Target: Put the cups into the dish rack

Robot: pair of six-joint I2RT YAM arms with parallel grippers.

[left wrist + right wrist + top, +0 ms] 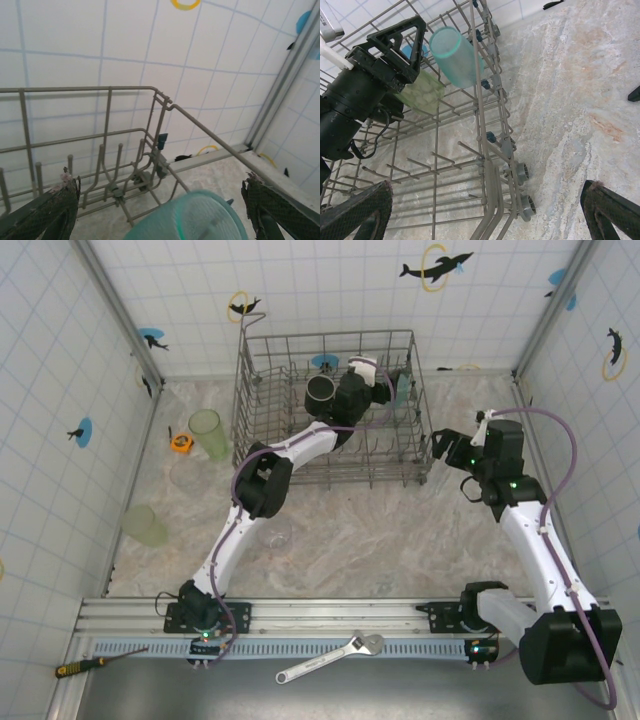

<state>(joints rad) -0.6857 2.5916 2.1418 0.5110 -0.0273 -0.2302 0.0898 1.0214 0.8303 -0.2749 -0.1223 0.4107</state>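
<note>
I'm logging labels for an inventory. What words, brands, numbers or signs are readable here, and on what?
No text can be read in these pictures.
The wall stickers are dolphin and ring pictures, without words.
Any marks on the orange tape measure or the wrench are too small to read.

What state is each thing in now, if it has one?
Translucent teal tumbler: tilted in the grey wire dish rack.
Black handled mug: inside the rack.
Left pincer: open, either side of the teal tumbler.
Right pincer: open, empty.
Light-green translucent tumbler beside the rack: upright on the table.
</note>
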